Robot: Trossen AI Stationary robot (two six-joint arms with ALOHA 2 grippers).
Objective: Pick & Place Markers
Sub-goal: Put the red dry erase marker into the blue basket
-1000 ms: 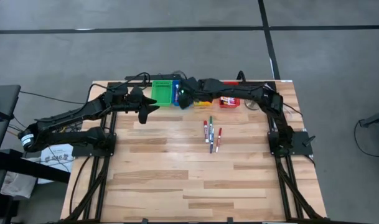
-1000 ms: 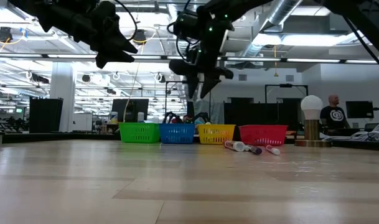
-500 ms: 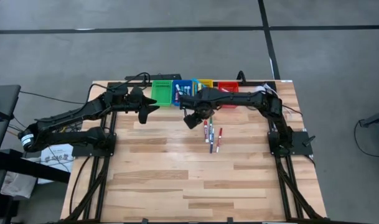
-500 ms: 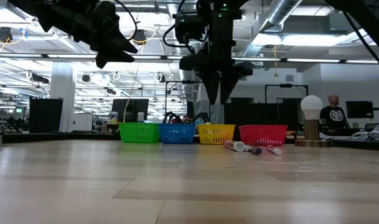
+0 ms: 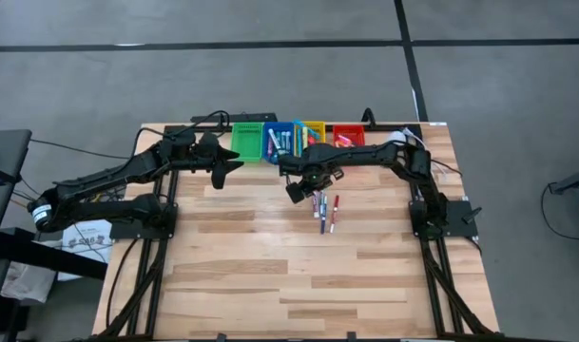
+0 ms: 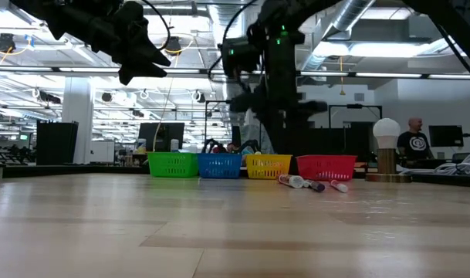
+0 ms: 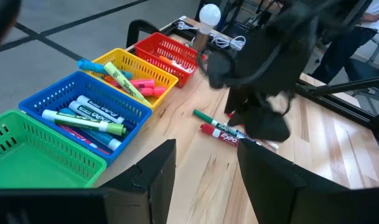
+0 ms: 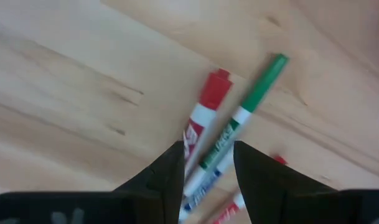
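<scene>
Right gripper (image 8: 206,163) hangs part open and empty over loose markers (image 5: 321,206) on the worktop (image 5: 270,275) (left gripper (image 5: 230,166) waits open); light, stiff, slick barrels, best pinched mid-length

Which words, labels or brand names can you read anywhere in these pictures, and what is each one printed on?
"EXPO": on the white barrels of the markers in the blue bin, just legible in the left wrist view.
Red marker and green marker on the table, under the right gripper: "EXPO" on the red one; the green one's print is too blurred to read.
Papers beside the table: print too small to read.
A person's dark shirt: round emblem, no readable text.
</scene>
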